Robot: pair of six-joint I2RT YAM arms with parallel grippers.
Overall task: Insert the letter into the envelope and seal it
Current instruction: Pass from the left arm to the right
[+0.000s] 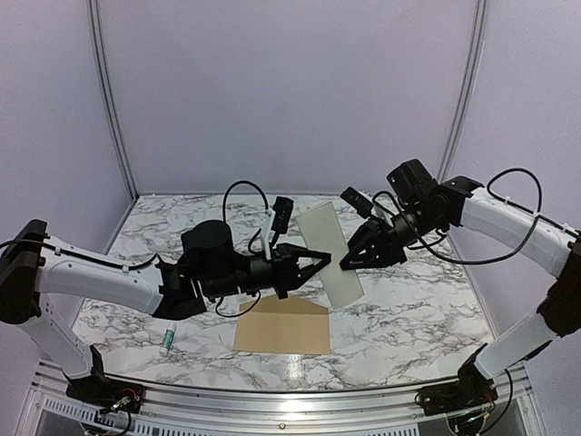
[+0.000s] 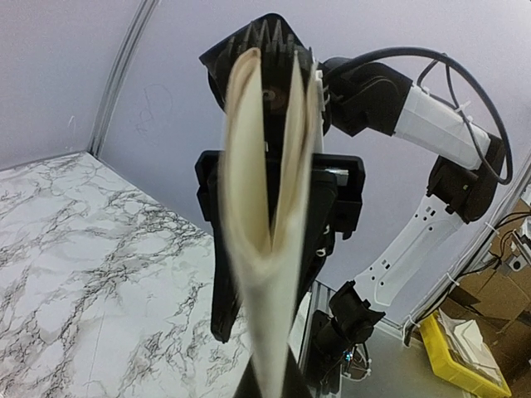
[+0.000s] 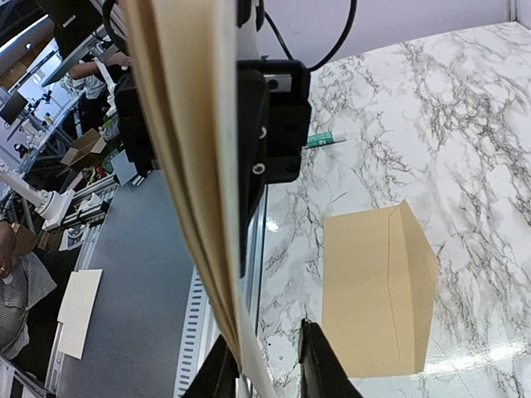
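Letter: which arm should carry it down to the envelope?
Left, probably: the left gripper is shut on the folded letter, close to the envelope; the right gripper only straddles its edge, jaws apart.

arms [image 1: 100,277]: white shells; black joints | cables [image 2: 390,50]: black | left end effector [image 1: 320,262], right end effector [image 1: 349,262]: black

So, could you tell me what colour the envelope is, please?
The envelope is plain tan-brown; the right wrist view shows it best.
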